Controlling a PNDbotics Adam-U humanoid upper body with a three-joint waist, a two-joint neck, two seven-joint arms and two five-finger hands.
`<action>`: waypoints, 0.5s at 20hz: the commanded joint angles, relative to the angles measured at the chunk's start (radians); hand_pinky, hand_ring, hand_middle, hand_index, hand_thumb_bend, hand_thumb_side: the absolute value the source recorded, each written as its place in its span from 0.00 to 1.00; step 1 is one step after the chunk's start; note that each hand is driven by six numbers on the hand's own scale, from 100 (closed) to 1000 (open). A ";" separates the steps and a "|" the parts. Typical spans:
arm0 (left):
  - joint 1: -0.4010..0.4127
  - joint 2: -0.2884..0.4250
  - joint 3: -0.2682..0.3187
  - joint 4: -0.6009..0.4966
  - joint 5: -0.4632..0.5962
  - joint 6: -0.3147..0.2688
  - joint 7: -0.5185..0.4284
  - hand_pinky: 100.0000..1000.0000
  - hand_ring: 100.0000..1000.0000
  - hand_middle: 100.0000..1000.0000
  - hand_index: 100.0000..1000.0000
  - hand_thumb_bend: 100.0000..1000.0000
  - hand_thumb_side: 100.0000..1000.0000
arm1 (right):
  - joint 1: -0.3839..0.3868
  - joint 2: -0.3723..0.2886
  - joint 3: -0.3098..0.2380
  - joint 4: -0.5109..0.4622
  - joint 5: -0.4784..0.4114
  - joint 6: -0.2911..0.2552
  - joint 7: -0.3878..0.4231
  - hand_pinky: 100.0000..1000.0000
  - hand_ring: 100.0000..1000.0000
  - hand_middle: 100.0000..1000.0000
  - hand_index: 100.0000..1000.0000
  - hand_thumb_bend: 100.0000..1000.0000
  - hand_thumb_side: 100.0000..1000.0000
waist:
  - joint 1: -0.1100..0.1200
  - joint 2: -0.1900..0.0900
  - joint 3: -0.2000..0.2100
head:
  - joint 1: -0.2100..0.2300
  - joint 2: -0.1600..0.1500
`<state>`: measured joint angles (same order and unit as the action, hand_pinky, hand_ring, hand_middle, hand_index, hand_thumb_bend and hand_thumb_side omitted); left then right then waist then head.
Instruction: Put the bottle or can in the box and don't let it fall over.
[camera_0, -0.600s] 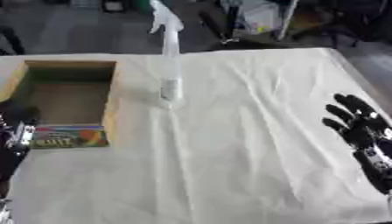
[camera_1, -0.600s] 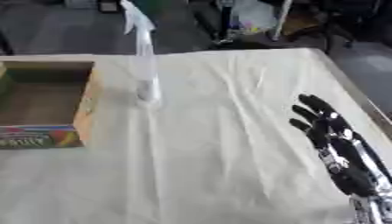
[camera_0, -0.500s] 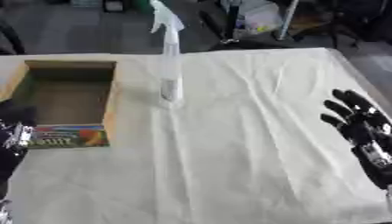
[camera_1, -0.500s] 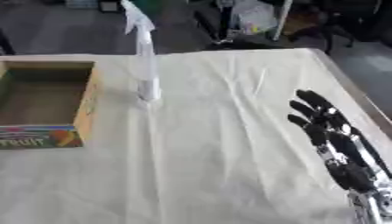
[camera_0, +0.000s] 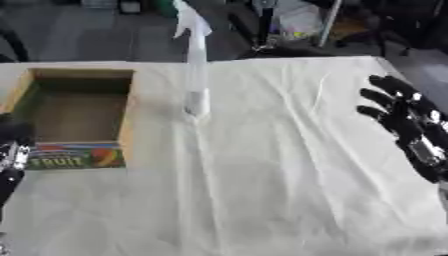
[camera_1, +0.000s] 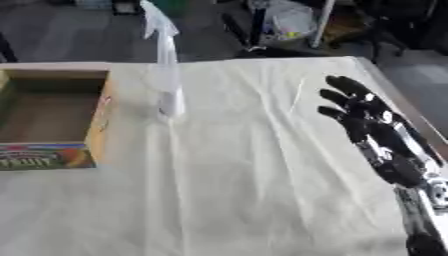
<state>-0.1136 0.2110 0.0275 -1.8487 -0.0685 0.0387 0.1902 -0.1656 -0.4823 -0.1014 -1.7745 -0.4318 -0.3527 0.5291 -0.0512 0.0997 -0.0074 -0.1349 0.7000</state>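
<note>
Cream cloth (camera_0: 262, 175), creased in long soft folds, covered the whole bench and hung to its far edge, where the room's dark grey floor began. Beyond that edge stood a jumble of blurred things: a pale bag or bundle (camera_0: 297, 20) beside a thin upright pole (camera_1: 325, 22), and the dark legs of what looked like a chair (camera_1: 385, 30) at the far right. On the cloth, toward the far side and a little left of centre, a tall clear spray bottle (camera_0: 195, 75) stood upright, its white trigger head reaching up past the bench's far edge in the view. To its left, just beside it but not touching, lay an open cardboard box (camera_0: 129, 125) with walls green on the inside and a bare brown floor; its near wall bore a coloured fruit label. The right hand (camera_1: 372, 125) was raised over the right part of the bench, well apart from the bottle, its black fingers straight and spread, holding nothing. The left hand (camera_0: 12, 150) showed only as a dark shape at the left edge, near the box's near corner, and whether its fingers were apart or together could not be told.
</note>
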 joint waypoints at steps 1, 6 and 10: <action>-0.015 0.000 -0.008 -0.023 0.005 -0.005 -0.006 0.73 0.73 0.57 0.78 0.50 0.52 | -0.064 -0.102 0.026 0.060 -0.047 -0.014 0.008 0.93 1.00 1.00 1.00 0.00 0.41 | 0.005 -0.013 0.010 | -0.019 -0.014; -0.030 -0.009 -0.015 -0.030 0.012 -0.007 -0.015 0.73 0.73 0.57 0.78 0.50 0.52 | -0.206 -0.160 0.066 0.203 -0.091 0.022 0.051 0.93 1.00 1.00 1.00 0.00 0.41 | 0.021 -0.015 0.044 | -0.056 -0.019; -0.046 -0.015 -0.017 -0.034 0.017 -0.006 -0.017 0.72 0.73 0.57 0.78 0.50 0.53 | -0.303 -0.182 0.096 0.316 -0.088 0.040 0.092 0.93 1.00 1.00 1.00 0.00 0.41 | 0.035 -0.017 0.083 | -0.099 -0.029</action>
<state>-0.1453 0.1932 0.0134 -1.8571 -0.0548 0.0345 0.1766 -0.4496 -0.6224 -0.0075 -1.4827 -0.5133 -0.3163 0.6082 -0.0157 0.0971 0.0807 -0.2208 0.6862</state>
